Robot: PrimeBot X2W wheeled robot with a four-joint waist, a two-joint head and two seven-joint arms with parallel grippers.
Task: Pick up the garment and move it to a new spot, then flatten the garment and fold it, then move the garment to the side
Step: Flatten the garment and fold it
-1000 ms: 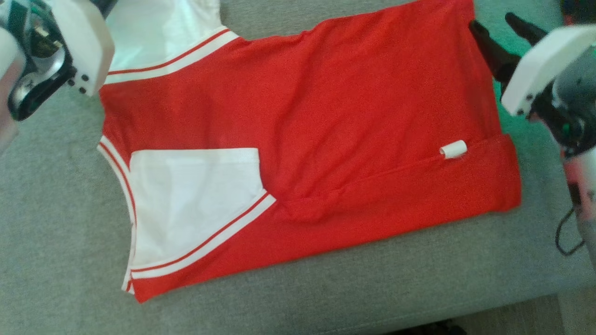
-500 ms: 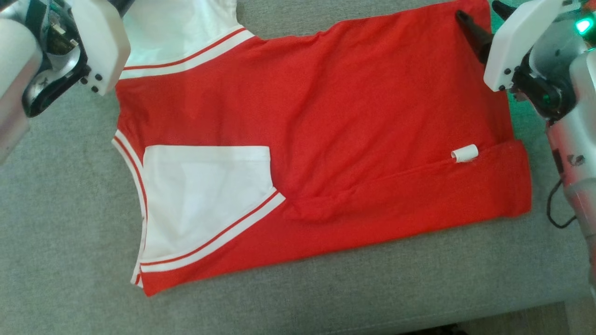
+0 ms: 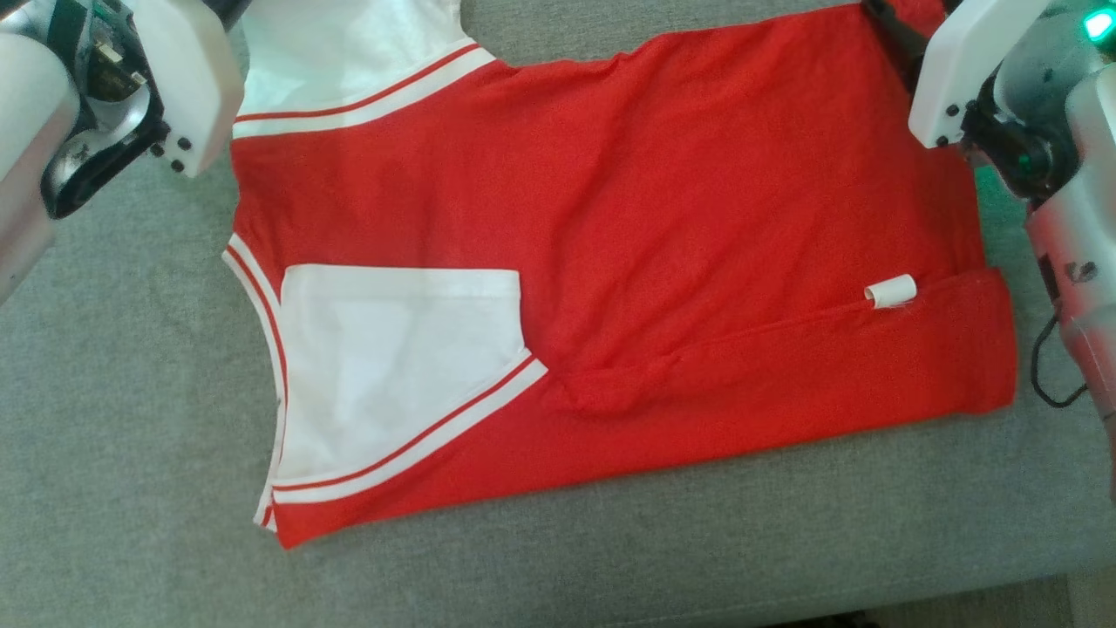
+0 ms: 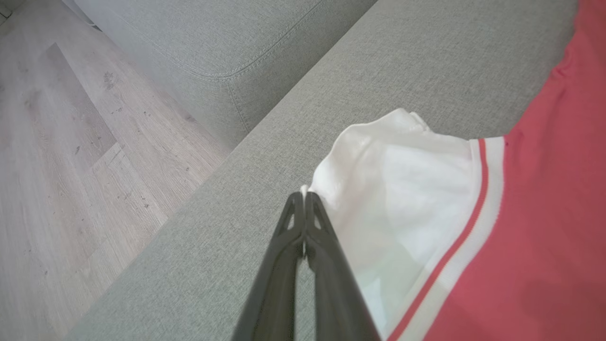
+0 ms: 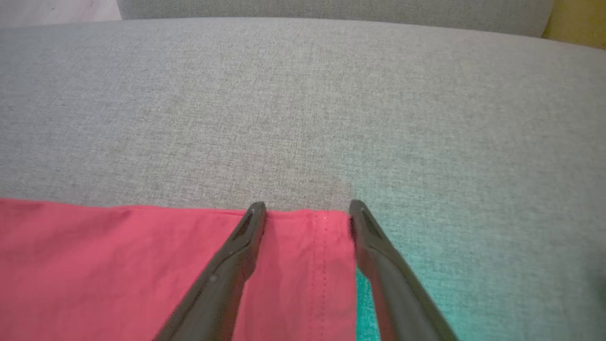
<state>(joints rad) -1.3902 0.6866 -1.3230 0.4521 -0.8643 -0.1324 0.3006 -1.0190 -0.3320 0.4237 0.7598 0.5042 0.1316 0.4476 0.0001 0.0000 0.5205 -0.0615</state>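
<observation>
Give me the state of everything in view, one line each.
garment, spread flat on the sofa cushion, near long edge folded over.
near sleeve, folded in onto the red body.
tag, curled up.
left hand, shut, pinching the far sleeve by its edge.
right hand, open, straddling the red hem corner.

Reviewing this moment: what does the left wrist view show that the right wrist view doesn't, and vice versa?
Left wrist view: left end effector shut on the white sleeve, plus wooden floor.
Right wrist view: right end effector open, astride the red hem corner, with a green glow nearby.
Both: the red garment on the grey couch.
</observation>
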